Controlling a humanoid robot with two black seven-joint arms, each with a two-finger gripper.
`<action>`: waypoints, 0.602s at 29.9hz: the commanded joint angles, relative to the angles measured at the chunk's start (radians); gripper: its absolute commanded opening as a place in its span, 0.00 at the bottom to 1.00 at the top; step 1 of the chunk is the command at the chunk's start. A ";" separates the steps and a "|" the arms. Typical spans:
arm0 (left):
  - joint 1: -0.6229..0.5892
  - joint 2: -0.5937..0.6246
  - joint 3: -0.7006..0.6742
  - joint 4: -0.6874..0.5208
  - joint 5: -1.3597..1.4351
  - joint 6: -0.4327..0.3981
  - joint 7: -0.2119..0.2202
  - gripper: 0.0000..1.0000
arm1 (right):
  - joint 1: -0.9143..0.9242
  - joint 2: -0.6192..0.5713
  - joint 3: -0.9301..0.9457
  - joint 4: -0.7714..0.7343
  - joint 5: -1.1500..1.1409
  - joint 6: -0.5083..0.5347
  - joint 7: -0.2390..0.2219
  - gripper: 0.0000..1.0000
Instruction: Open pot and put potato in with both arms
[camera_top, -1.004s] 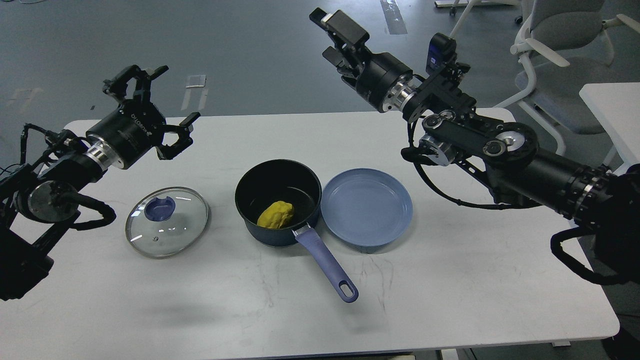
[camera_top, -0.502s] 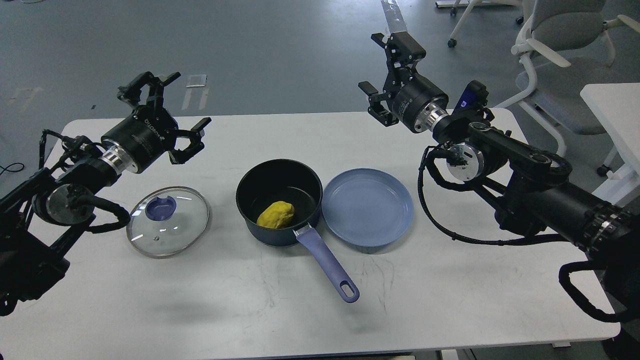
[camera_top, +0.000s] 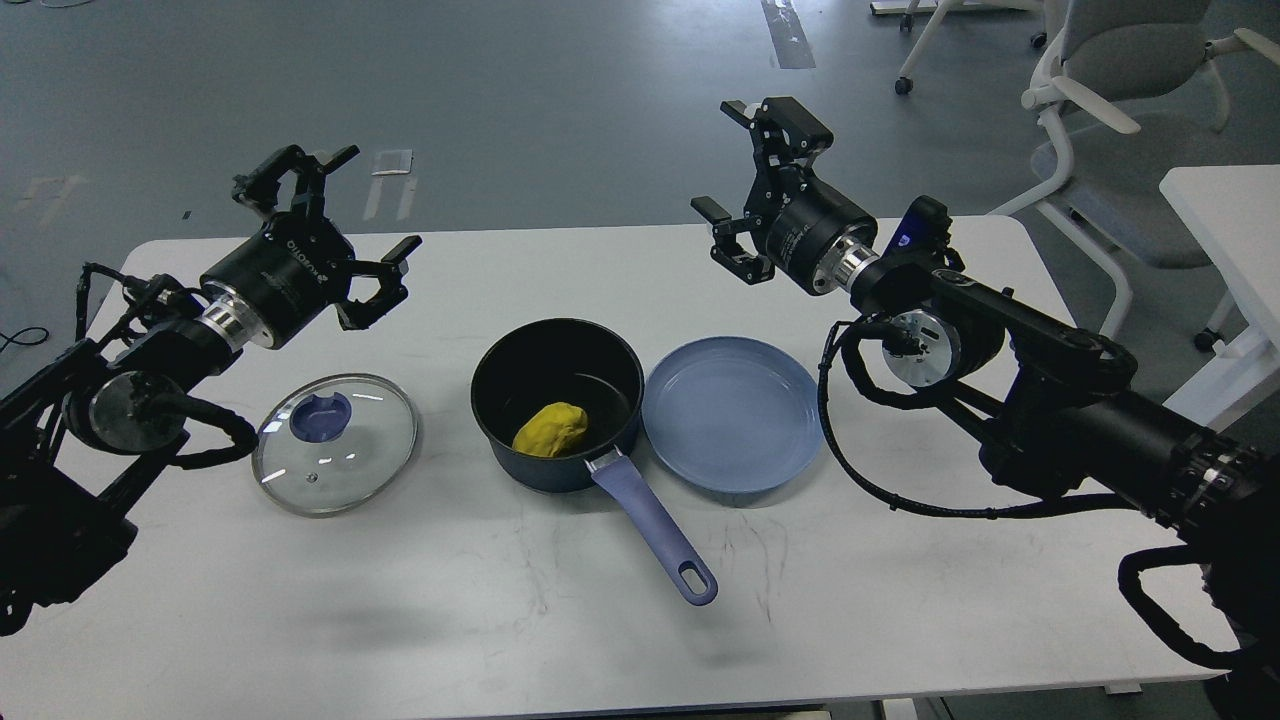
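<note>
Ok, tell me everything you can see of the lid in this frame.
The lid is a round disc of clear glass with a metal rim and a blue knob at its centre. A small vent hole shows near the front. It lies flat on the white table, knob up, left of the pot and apart from it. Nothing holds it: the left claw hangs open above and behind it, not touching.
</note>
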 joint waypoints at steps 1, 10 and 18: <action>0.000 0.006 0.000 -0.008 0.002 -0.002 0.000 0.98 | 0.007 -0.005 0.001 0.009 0.018 0.027 -0.006 1.00; 0.015 0.021 0.000 -0.051 0.000 -0.002 0.002 0.98 | 0.022 -0.012 0.003 0.004 0.018 0.079 -0.006 1.00; 0.021 0.029 0.000 -0.071 -0.001 -0.002 0.002 0.98 | 0.038 -0.014 0.007 -0.008 0.018 0.082 0.005 1.00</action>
